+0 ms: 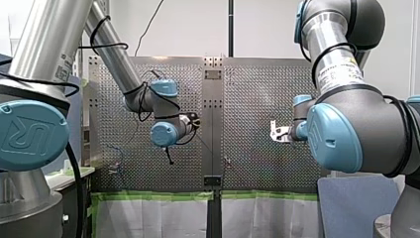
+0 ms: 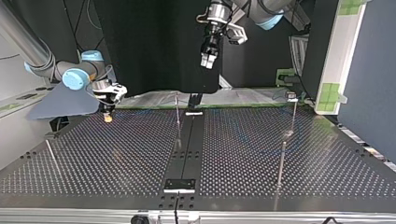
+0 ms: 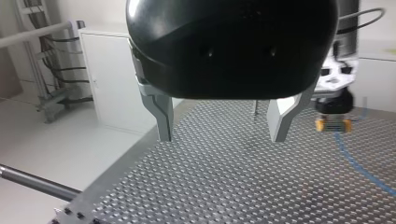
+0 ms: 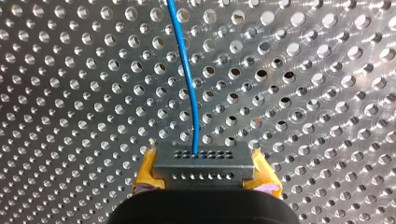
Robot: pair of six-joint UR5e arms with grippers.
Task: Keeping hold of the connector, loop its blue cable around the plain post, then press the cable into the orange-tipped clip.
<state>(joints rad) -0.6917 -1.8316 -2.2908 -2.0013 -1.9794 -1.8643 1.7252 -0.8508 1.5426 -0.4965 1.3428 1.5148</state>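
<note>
**Right claw clamped on the connector, left claw wide and holding nothing.**

My right claw (image 4: 205,171) has its yellow pads (image 4: 145,170) pressed against both ends of the grey, box-shaped connector (image 4: 205,161), whose face carries rows of small holes. It holds the connector close to the upright perforated metal panel (image 4: 70,93). The thin blue cable (image 4: 187,74) leaves the connector's face and runs ahead across the panel in a slight curve. My left claw (image 3: 224,123) hangs well clear of the panel, its pale metal fingers (image 3: 161,114) spread wide apart.
</note>
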